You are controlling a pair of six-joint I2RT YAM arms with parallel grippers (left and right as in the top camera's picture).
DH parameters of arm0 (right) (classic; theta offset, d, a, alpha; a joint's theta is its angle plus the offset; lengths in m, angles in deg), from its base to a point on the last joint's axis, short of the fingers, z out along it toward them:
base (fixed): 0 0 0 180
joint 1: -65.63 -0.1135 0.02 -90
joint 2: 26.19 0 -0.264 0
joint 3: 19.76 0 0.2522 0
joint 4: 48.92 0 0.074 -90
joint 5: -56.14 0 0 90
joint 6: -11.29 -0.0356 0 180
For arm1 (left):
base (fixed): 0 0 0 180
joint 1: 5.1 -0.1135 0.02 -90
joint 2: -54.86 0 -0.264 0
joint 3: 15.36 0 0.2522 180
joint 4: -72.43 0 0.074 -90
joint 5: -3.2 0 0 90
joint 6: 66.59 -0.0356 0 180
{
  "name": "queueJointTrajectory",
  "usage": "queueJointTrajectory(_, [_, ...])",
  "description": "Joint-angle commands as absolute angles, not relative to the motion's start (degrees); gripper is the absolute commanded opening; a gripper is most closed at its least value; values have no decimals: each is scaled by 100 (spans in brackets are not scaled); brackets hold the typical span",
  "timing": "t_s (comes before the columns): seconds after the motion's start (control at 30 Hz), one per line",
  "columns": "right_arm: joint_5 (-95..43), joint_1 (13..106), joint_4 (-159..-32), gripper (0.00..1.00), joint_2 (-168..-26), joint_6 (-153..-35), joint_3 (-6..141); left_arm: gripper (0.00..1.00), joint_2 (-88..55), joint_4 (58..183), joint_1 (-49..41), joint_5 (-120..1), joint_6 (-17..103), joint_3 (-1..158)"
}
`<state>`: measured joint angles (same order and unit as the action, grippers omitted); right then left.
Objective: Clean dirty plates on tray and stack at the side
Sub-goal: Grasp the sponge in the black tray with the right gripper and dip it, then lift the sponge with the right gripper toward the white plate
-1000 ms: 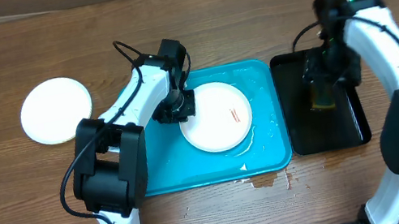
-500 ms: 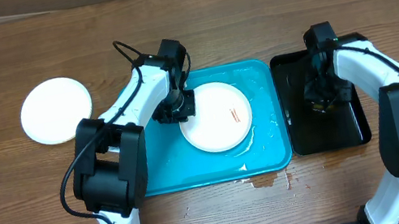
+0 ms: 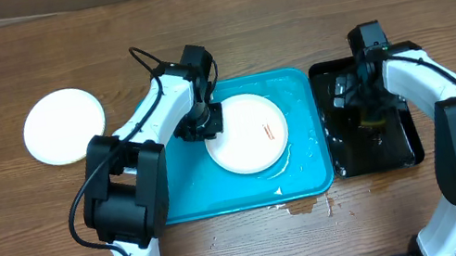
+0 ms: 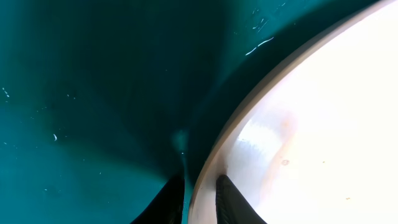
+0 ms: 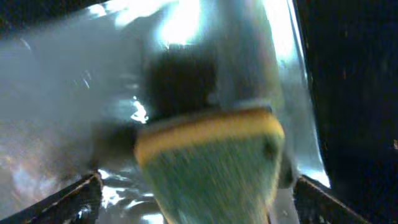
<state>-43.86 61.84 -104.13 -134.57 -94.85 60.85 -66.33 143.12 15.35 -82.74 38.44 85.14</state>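
**Q:** Plates (image 3: pixel 250 143) first: how do they handle, where do you grab?

**Me:** Stiff, light, and probably slick while wet, so I'd go for the rim. My left claw (image 3: pixel 206 124) is slightly open around the left rim of the smeared plate (image 4: pixel 323 124) lying in the tray (image 3: pixel 312 174).

**Q:** Counts?

**Me:** Two plates in view: that one, plus a white plate (image 3: pixel 64 126) on the worktop (image 3: pixel 22 240), well left of the tray. One sponge (image 5: pixel 211 155). My right claw (image 3: pixel 364 109) is spread wide around it, not touching.
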Motion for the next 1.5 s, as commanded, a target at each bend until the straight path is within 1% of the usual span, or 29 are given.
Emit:
queueJointTrajectory(0.0, [-4429, 6184, -10194, 85, -13540, -9435, 6002, 20, -6694, 14277, 1557, -8403, 3878, 8367])
queueJointTrajectory(0.03, [-4429, 6184, -10153, 63, -13540, -9433, 6002, 20, -6694, 14274, 1557, -8403, 3878, 8367])
queueJointTrajectory(0.07, [-4429, 6184, -10118, 36, -13540, -9433, 6002, 20, -6694, 14270, 1557, -8403, 3878, 8367])
queueJointTrajectory(0.1, [-4429, 6184, -10096, 20, -13540, -9433, 6000, 20, -6694, 14268, 1557, -8403, 3878, 8367])
queueJointTrajectory(0.13, [-4429, 6184, -10092, 18, -13540, -9433, 6000, 20, -6694, 14266, 1557, -8403, 3878, 8367])
queueJointTrajectory(0.17, [-4429, 6184, -10094, 24, -13540, -9433, 6000, 21, -6694, 14266, 1557, -8403, 3878, 8367])
queueJointTrajectory(0.2, [-4429, 6184, -10105, 55, -13540, -9433, 6000, 21, -6694, 14264, 1557, -8403, 3878, 8367])
queueJointTrajectory(0.23, [-4429, 6184, -10131, 82, -13540, -9433, 6000, 21, -6694, 14261, 1557, -8403, 3881, 8367])
queueJointTrajectory(0.27, [-4429, 6184, -10186, 90, -13540, -9435, 6000, 21, -6694, 14259, 1557, -8403, 3878, 8367])
queueJointTrajectory(0.43, [-4432, 6184, -10671, 91, -13540, -9437, 6000, 23, -6694, 14261, 1557, -8403, 3881, 8367])
queueJointTrajectory(0.47, [-4432, 6184, -10776, 88, -13540, -9437, 6000, 23, -6694, 14261, 1557, -8403, 3881, 8367])
queueJointTrajectory(0.53, [-4432, 6184, -10865, 75, -13540, -9437, 6000, 23, -6694, 14259, 1557, -8403, 3881, 8367])
queueJointTrajectory(0.57, [-4432, 6184, -10865, 67, -13540, -9435, 6000, 23, -6694, 14253, 1557, -8403, 3881, 8367])
queueJointTrajectory(0.6, [-4429, 6184, -10841, 51, -13540, -9435, 6000, 23, -6694, 14244, 1557, -8403, 3881, 8367])
queueJointTrajectory(0.67, [-4432, 6184, -10802, 4, -13538, -9437, 6007, 24, -6694, 14229, 1557, -8403, 3881, 8367])
queueJointTrajectory(0.8, [-4434, 6184, -10962, 4, -13538, -9433, 6160, 27, -6694, 14218, 1557, -8403, 3881, 8363])
queueJointTrajectory(0.9, [-4434, 6184, -11475, 4, -13536, -9435, 6505, 29, -6694, 14143, 1557, -8403, 3883, 8363])
queueJointTrajectory(0.93, [-4434, 6184, -11611, 4, -13534, -9435, 6610, 31, -6696, 14113, 1557, -8403, 3883, 8363])
queueJointTrajectory(0.97, [-4434, 6184, -11740, 4, -13525, -9435, 6719, 38, -6696, 14078, 1557, -8403, 3883, 8363])
queueJointTrajectory(1.07, [-4434, 6184, -11978, 4, -13485, -9437, 6938, 40, -6696, 13979, 1557, -8403, 3883, 8363])
queueJointTrajectory(1.1, [-4434, 6184, -12033, 3, -13477, -9435, 7001, 38, -6696, 13947, 1557, -8403, 3881, 8363])
queueJointTrajectory(1.17, [-4432, 6184, -12072, 4, -13472, -9437, 7036, 22, -6696, 13936, 1557, -8403, 3881, 8363])
queueJointTrajectory(1.2, [-4425, 6184, -12098, 4, -13472, -9439, 7036, 7, -6696, 13947, 1554, -8403, 3881, 8363])
queueJointTrajectory(1.23, [-4405, 6184, -12164, 4, -13472, -9439, 7036, 4, -6694, 13971, 1554, -8403, 3881, 8363])
queueJointTrajectory(1.47, [-4279, 6182, -12330, 4, -13472, -9223, 7051, 4, -6696, 14017, 1557, -8403, 3878, 8363])
